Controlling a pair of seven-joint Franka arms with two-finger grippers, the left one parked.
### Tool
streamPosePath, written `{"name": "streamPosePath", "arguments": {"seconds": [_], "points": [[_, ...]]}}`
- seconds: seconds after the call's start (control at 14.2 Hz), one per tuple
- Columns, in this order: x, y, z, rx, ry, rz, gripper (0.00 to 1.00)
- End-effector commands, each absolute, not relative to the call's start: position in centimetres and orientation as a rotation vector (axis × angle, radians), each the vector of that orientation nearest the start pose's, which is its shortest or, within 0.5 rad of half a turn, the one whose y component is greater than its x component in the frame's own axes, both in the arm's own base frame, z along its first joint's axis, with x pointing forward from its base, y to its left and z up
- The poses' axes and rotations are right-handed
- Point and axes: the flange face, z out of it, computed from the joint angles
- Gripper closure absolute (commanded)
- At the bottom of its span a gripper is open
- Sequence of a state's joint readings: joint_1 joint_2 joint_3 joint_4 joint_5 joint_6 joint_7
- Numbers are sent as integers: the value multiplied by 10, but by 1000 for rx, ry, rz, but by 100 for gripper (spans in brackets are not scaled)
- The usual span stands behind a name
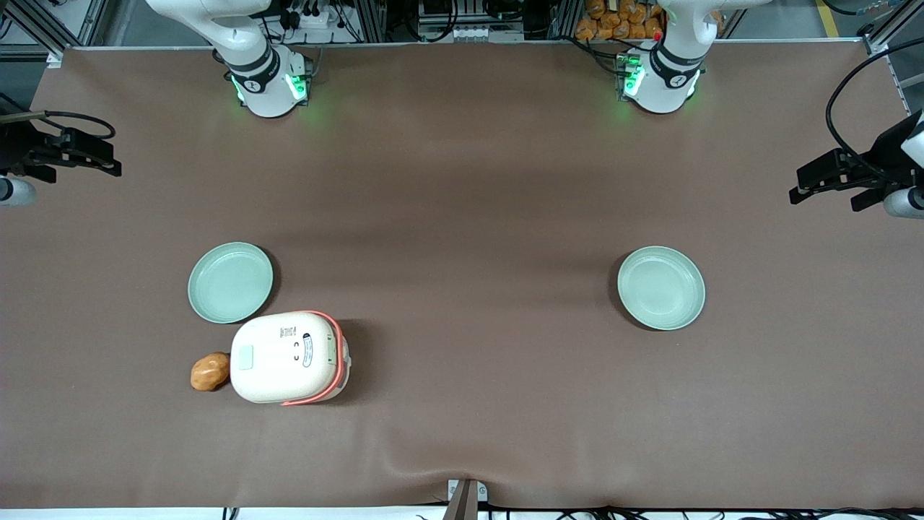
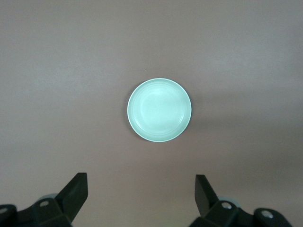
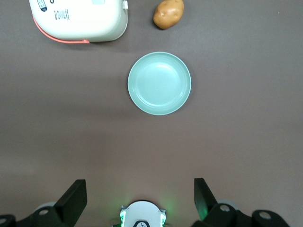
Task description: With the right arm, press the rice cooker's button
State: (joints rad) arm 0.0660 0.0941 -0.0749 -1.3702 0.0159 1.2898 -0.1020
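The cream-white rice cooker (image 1: 289,356) with its coral-orange band stands on the brown table, nearer the front camera than a pale green plate (image 1: 230,282). Its lid is shut. The small mint-green button (image 1: 245,357) sits on the lid, at the end next to a potato (image 1: 210,371). My right gripper (image 1: 108,162) hangs open and empty at the working arm's end of the table, well away from the cooker. In the right wrist view the open gripper (image 3: 139,196) is high above the table, and the cooker (image 3: 80,21) is partly cut off by the frame edge.
The potato (image 3: 168,13) lies a clear gap away from the cooker. The plate (image 3: 159,83) lies between the cooker and the working arm's base (image 3: 142,215). A second green plate (image 1: 660,287) lies toward the parked arm's end and also shows in the left wrist view (image 2: 159,109).
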Motion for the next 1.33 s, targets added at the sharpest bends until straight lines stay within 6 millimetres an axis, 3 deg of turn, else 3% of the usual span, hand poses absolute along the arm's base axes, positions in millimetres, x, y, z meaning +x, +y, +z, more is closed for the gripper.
{"name": "streamPosePath", "arguments": {"seconds": [0.0, 0.63, 1.05, 1.26], "points": [[558, 3, 650, -3132, -154, 193, 0], [564, 6, 649, -3128, -166, 141, 0], [569, 38, 645, -3081, -244, 119, 0], [584, 61, 649, -3078, -301, -53, 0]]}}
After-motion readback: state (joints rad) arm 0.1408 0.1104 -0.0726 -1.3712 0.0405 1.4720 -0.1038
